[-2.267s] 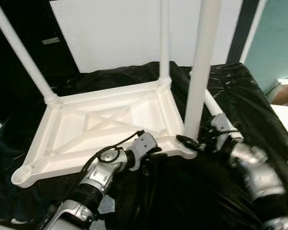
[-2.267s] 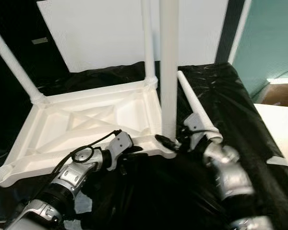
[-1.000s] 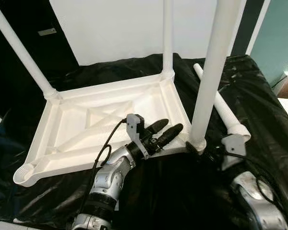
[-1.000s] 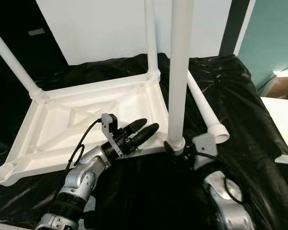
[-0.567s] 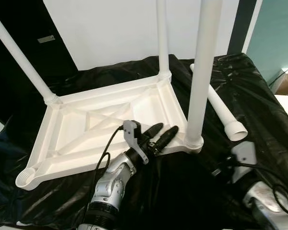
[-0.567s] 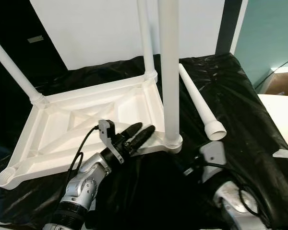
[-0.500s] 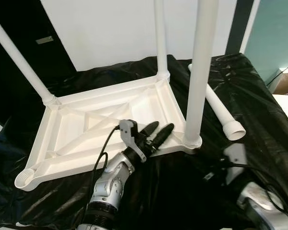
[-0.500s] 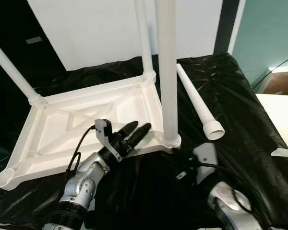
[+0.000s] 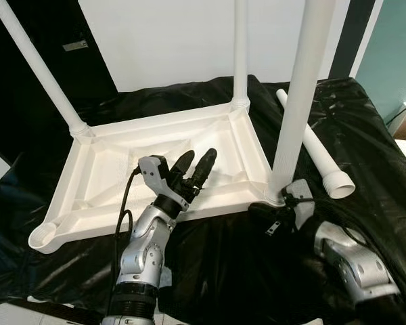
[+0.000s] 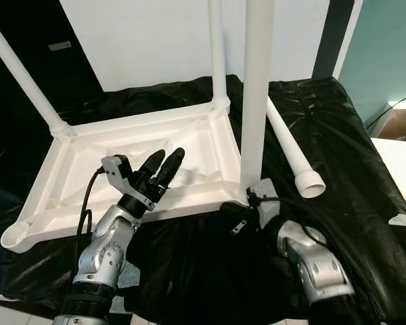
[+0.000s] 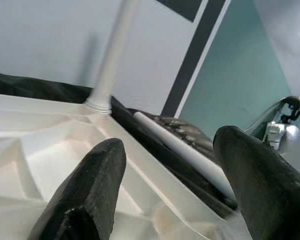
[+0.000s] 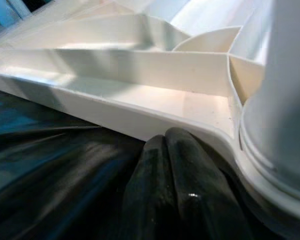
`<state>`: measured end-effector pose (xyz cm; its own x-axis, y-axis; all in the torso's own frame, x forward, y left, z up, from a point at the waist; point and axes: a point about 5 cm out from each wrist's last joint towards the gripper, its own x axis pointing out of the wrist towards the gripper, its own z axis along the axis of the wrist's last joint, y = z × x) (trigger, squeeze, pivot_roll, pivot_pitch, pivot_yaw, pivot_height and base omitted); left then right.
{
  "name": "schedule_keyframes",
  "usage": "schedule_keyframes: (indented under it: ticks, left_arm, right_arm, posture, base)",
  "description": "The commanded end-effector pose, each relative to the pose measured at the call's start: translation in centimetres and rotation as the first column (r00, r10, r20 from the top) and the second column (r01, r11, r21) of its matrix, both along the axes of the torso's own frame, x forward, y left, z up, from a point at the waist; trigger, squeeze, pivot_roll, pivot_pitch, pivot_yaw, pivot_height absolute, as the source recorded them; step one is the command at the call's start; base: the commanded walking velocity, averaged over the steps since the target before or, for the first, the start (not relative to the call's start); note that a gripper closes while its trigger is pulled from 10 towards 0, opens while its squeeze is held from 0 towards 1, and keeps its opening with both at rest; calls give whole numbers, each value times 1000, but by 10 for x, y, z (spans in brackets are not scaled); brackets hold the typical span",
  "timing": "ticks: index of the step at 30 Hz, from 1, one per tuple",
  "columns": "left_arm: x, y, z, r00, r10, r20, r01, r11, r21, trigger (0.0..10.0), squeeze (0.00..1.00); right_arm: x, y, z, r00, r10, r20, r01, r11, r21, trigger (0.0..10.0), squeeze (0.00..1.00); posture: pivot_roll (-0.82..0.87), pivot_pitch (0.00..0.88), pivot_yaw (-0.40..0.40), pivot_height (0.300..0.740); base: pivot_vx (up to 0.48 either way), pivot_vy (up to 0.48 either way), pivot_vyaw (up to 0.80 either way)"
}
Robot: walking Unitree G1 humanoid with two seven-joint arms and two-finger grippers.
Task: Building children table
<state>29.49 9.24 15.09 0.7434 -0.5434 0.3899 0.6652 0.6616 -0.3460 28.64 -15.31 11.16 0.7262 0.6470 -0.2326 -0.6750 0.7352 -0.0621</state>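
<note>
A: The white table top (image 9: 115, 177) lies upside down on the black plastic sheet (image 9: 365, 135), ribbed underside facing up. Three legs stand in its corner sockets: the near right leg (image 9: 299, 101), the far right leg (image 9: 240, 51), and the far left leg (image 9: 40, 71), which leans outward.

B: And the fourth?

A: A loose leg (image 9: 312, 154) lies flat on the sheet just beside the top's right edge, wide end toward the robot. The near left socket (image 9: 42, 237) stands open.

B: Where's the left gripper?

A: The left gripper (image 9: 195, 164) is raised above the top's near edge, pointing over the ribs, its two black fingers (image 11: 97, 180) apart with nothing between them.

B: The right one?

A: The right gripper (image 9: 267, 210) sits low on the sheet at the near right corner. In the wrist view its fingers (image 12: 187, 187) are pressed together, tips up against the rim of the top, right beside the foot of the standing leg.
</note>
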Motion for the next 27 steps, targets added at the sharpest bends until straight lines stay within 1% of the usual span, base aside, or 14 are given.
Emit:
schedule_keyframes:
  ticks: [1, 4, 6, 9, 13, 15, 17, 18, 20, 21, 23, 24, 25, 27]
  left_arm:
    - [-2, 2, -2, 1000, 19, 1, -19, 1000, 14, 10000, 0]
    - [-2, 2, -2, 1000, 21, 0, -21, 1000, 15, 10000, 0]
    - [-2, 2, -2, 1000, 26, -3, -26, 999, 22, 10000, 0]
    - [-2, 2, -2, 1000, 30, -5, -30, 999, 28, 10000, 0]
    - [-3, 0, -6, 1000, 24, -13, -23, 998, 66, 10000, 0]
    - [-4, -2, -11, 1000, -9, -28, 12, 993, 117, 10000, 0]
    - [-4, -2, -12, 999, -16, -32, 20, 991, 128, 10000, 0]
    - [-5, -2, -15, 999, -29, -40, 36, 985, 170, 10000, 0]
    - [-6, -2, -19, 998, -39, -48, 49, 976, 214, 10000, 0]
    - [-8, 1, -26, 994, -72, -79, 91, 956, 277, 10000, 0]
    - [-10, 7, -37, 986, -105, -130, 145, 924, 353, 10000, 0]
    - [-10, 7, -37, 986, -105, -130, 145, 924, 353, 10000, 0]
    - [-9, 14, -47, 979, -102, -177, 168, 894, 415, 10000, 0]
    - [-5, 20, -53, 977, -85, -196, 172, 858, 484, 10000, 0]
  right_arm:
    - [17, -1, 0, 999, -39, 29, 40, 998, -55, 0, 0]
    - [26, -2, 4, 997, -49, 54, 53, 995, -79, 0, 0]
    - [43, -5, 10, 989, -101, 106, 114, 985, -128, 0, 0]
    - [55, -7, 13, 972, -174, 155, 199, 965, -168, 0, 0]
    - [59, 1, 6, 942, -272, 197, 310, 930, -198, 0, 0]
    - [48, 20, 1, 955, -228, 190, 260, 951, -169, 0, 0]
    - [46, 25, 0, 958, -214, 189, 245, 956, -160, 0, 0]
    - [41, 31, 0, 962, -195, 193, 224, 964, -144, 3216, 0]
    - [37, 37, 0, 962, -180, 204, 209, 969, -129, 3216, 0]
    - [32, 39, 5, 949, -195, 247, 232, 963, -134, 10000, 0]
    - [26, 40, 12, 925, -210, 317, 267, 952, -147, 10000, 0]
    - [26, 40, 12, 925, -210, 317, 267, 952, -147, 10000, 0]
    - [20, 41, 17, 907, -212, 365, 280, 949, -144, 10000, 0]
    - [16, 38, 19, 898, -226, 378, 295, 946, -135, 10000, 0]
  posture:
    - [-1, 0, 87, 740]
    - [-1, 0, 87, 740]
    - [13, 0, 83, 740]
    - [13, 0, 83, 740]
    - [13, 0, 83, 740]
    - [12, 0, 86, 740]
    - [12, 0, 86, 740]
    - [12, 0, 89, 740]
    - [12, 0, 89, 740]
    - [4, 0, 97, 740]
    - [4, 0, 97, 740]
    - [4, 0, 97, 740]
    - [-15, 0, 110, 740]
    - [-27, 0, 116, 740]
  base:
    - [0, 0, 0]
    - [0, 0, 0]
    - [0, 0, 0]
    - [0, 0, 0]
    - [0, 0, 0]
    - [0, 0, 0]
    - [0, 0, 0]
    - [0, 0, 0]
    - [0, 0, 0]
    - [0, 0, 0]
    - [0, 0, 0]
    - [0, 0, 0]
    - [0, 0, 0]
    - [0, 0, 0]
